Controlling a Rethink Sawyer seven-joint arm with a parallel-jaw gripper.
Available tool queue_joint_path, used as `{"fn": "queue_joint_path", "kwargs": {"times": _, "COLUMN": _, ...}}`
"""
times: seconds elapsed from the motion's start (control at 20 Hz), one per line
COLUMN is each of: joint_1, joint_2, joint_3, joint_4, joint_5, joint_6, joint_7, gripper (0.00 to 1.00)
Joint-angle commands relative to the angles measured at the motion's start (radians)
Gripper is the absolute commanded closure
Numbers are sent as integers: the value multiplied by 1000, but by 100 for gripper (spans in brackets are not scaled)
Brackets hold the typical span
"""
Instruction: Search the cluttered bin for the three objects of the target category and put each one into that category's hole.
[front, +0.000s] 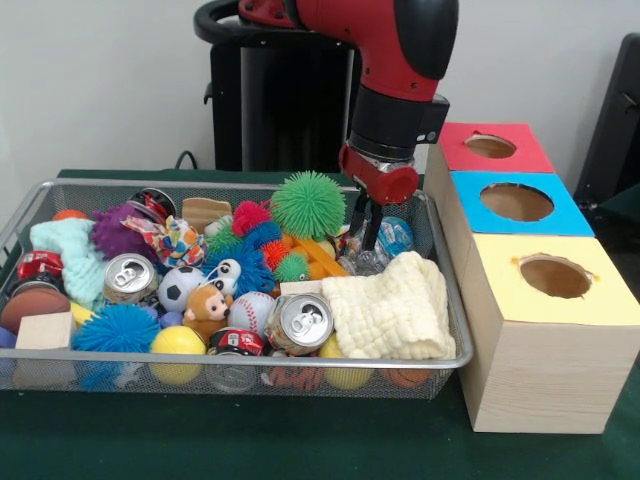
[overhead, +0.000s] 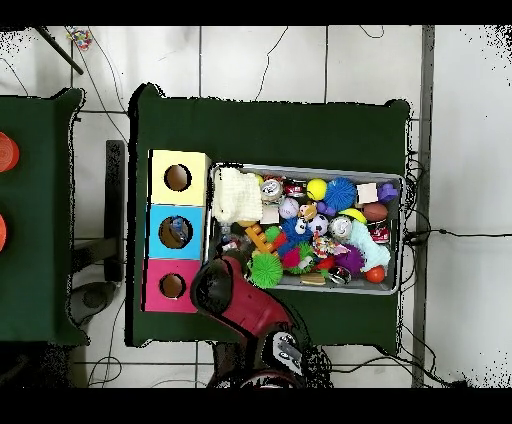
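Note:
My gripper (front: 365, 228) hangs from the red arm (overhead: 243, 303) and reaches down into the wire bin (front: 455, 330) at its back right corner. It is right beside a crushed clear bottle with a blue label (front: 394, 238) and a big green spiky ball (front: 308, 204). The bin holds silver cans (front: 299, 323) (front: 130, 278), red cans (front: 40, 265), spiky balls, sports balls, wooden blocks and a cream cloth (front: 392, 308). To the right of the bin stand three boxes with holes: red (front: 490, 147), blue (front: 516, 202), yellow (front: 555, 277). In the overhead view the arm hides the gripper.
The bin (overhead: 402, 245) sits on a green table cover (overhead: 280, 125), with its right wall close against the boxes (overhead: 178, 178). A black pedestal (front: 280, 100) stands behind the bin. A dark chair back (front: 615, 120) shows at the far right.

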Motion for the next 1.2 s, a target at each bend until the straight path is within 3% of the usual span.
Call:
{"fn": "queue_joint_path", "kwargs": {"times": 0.05, "joint_1": 7, "joint_2": -53, "joint_3": 3, "joint_4": -110, "joint_5": 4, "joint_6": 164, "joint_7": 71, "gripper": 100}}
{"fn": "queue_joint_path", "kwargs": {"times": 0.3, "joint_1": 29, "joint_2": -33, "joint_3": -42, "joint_4": -222, "joint_5": 3, "joint_6": 279, "joint_7": 33, "gripper": 100}}
{"fn": "queue_joint_path", "kwargs": {"times": 0.65, "joint_1": 20, "joint_2": 0, "joint_3": -73, "joint_4": -387, "joint_5": -58, "joint_6": 387, "joint_7": -11, "gripper": 100}}
{"fn": "queue_joint_path", "kwargs": {"times": 0.95, "joint_1": 30, "joint_2": -73, "joint_3": -96, "joint_4": -409, "joint_5": -94, "joint_6": 501, "joint_7": 30, "gripper": 100}}
{"fn": "queue_joint_path", "kwargs": {"times": 1.2, "joint_1": 2, "joint_2": -158, "joint_3": -59, "joint_4": -364, "joint_5": -116, "joint_6": 517, "joint_7": 17, "gripper": 100}}
